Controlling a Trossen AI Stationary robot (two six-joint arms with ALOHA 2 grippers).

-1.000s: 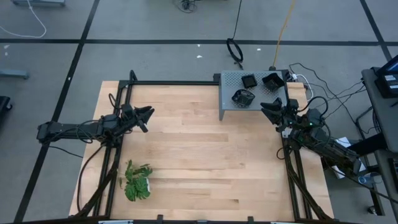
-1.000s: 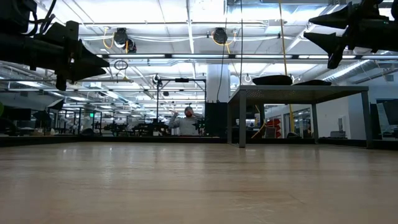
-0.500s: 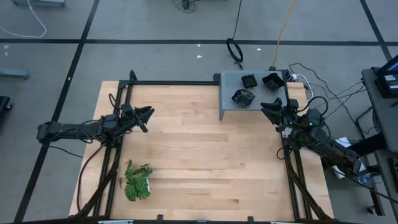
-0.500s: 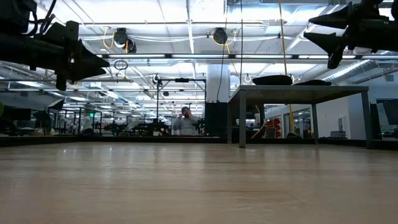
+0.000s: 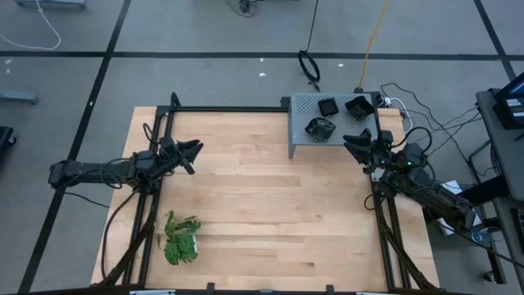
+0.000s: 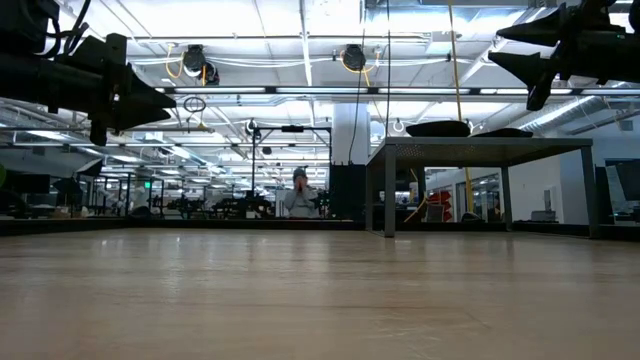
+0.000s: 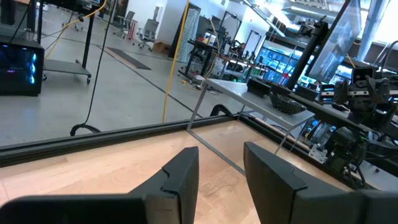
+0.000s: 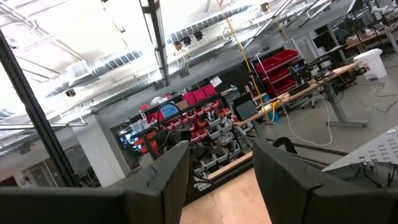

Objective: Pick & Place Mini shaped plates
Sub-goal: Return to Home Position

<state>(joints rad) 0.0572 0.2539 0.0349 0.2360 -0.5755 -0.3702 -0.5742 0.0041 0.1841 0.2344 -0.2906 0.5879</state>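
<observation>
With plates [image 5: 327,107] sorted on the far-right stand [image 5: 299,135], left gripper [image 5: 195,147] and right gripper [image 5: 352,141] hover released and empty at the tabletop's [image 5: 262,205] sides.

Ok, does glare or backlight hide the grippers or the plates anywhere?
Low view: ceiling lights behind turn the left gripper, right gripper and the plates on the shelf into silhouettes. Right wrist view: ceiling washed out white. High view: even light, plates plain to see.

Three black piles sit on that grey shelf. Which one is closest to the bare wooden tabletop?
The pile sitting alone, nearer the shelf's tabletop-side edge. The other two piles stand side by side behind it, along the far edge.
</observation>
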